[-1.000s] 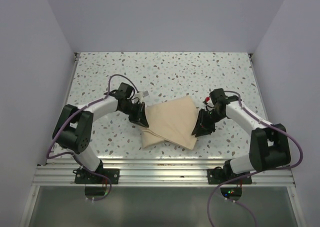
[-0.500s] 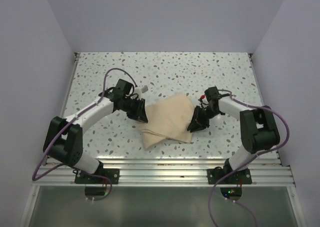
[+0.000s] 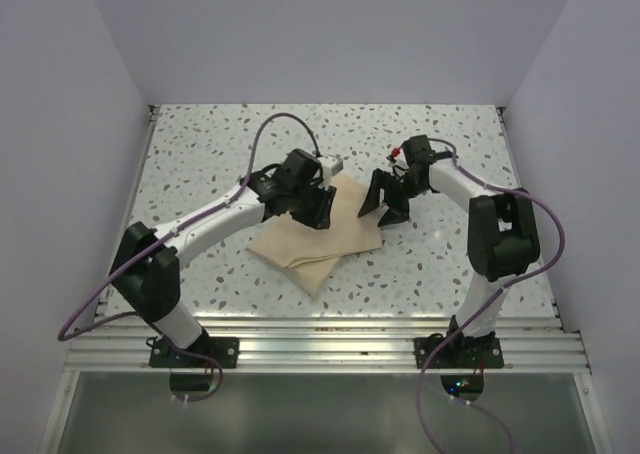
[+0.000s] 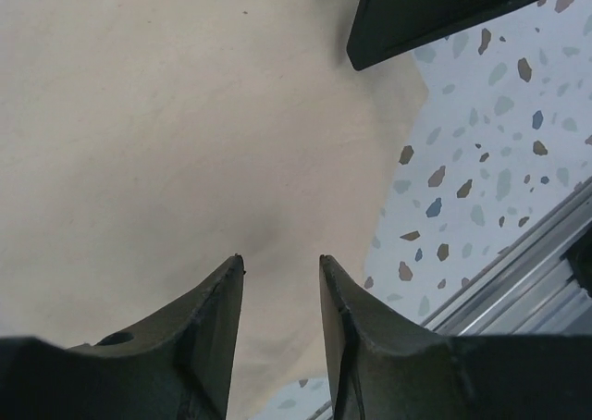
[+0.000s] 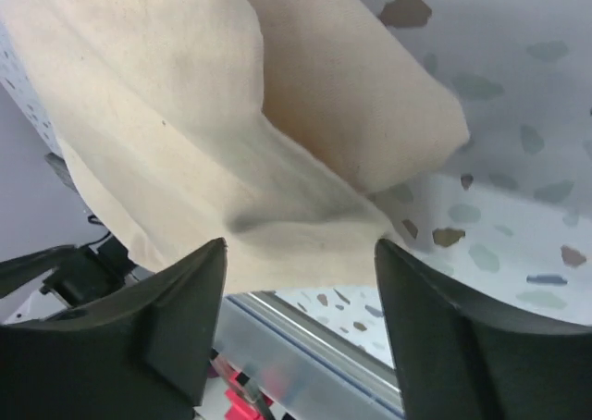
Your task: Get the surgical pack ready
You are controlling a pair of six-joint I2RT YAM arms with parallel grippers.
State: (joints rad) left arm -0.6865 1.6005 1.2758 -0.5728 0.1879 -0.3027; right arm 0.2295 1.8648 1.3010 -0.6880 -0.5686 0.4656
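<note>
The beige cloth [image 3: 320, 246] is judged soft, light — to be taken at a corner; left gripper [image 4: 281, 259] and right gripper [image 5: 299, 244] are released, empty

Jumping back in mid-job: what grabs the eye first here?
A folded beige cloth lies in the middle of the speckled table. The left end effector hangs over its far side and the right end effector sits at its far right corner, both with fingers apart.

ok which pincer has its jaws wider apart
The right pincer: its fingers stand far apart, with a fold of the cloth showing between them. The left pincer leaves only a narrow gap.
</note>
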